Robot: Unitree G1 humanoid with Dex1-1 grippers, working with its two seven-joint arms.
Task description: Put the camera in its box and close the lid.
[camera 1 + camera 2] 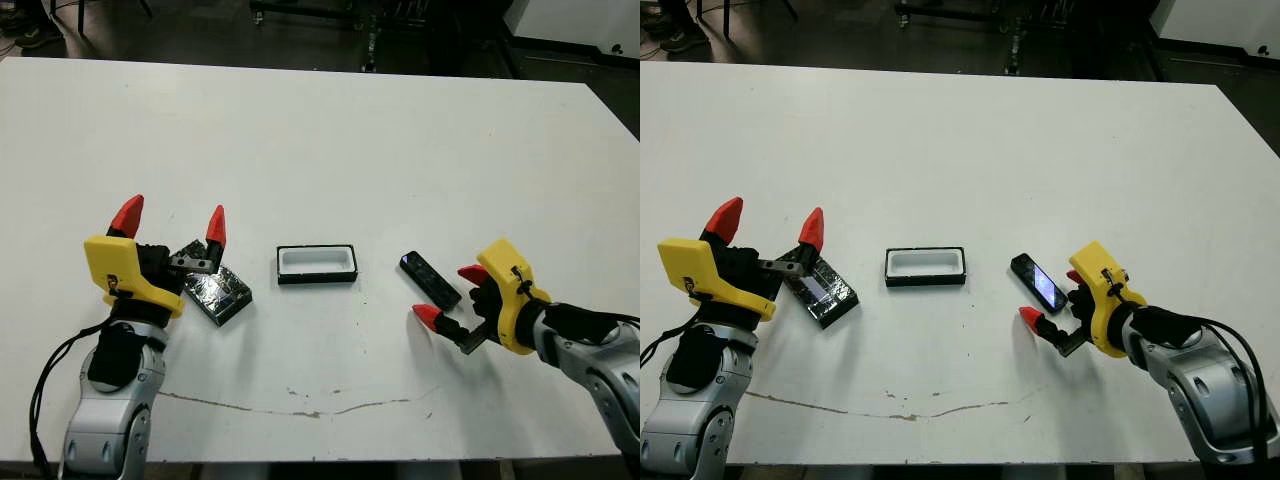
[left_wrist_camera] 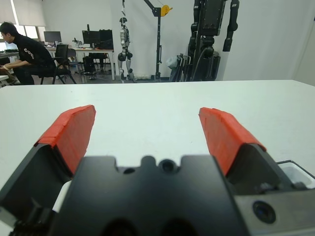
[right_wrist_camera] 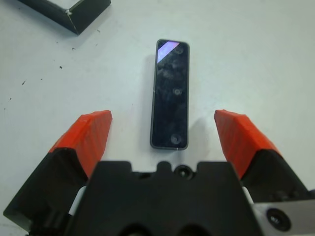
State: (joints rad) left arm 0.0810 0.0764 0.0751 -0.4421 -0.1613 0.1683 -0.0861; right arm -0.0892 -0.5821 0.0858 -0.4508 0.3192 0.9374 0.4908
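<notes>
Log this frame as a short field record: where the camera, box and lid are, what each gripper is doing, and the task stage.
camera: camera flat on the white table, right of the box, not held
box: box at table centre, open, white lining showing, nothing inside
lid: lid on the table left of the box, off it
left gripper: left gripper open, raised beside the lid, holding nothing
right gripper: right gripper open, lined up on the camera's near end, one finger either side
stage: camera not yet picked up; lid off
</notes>
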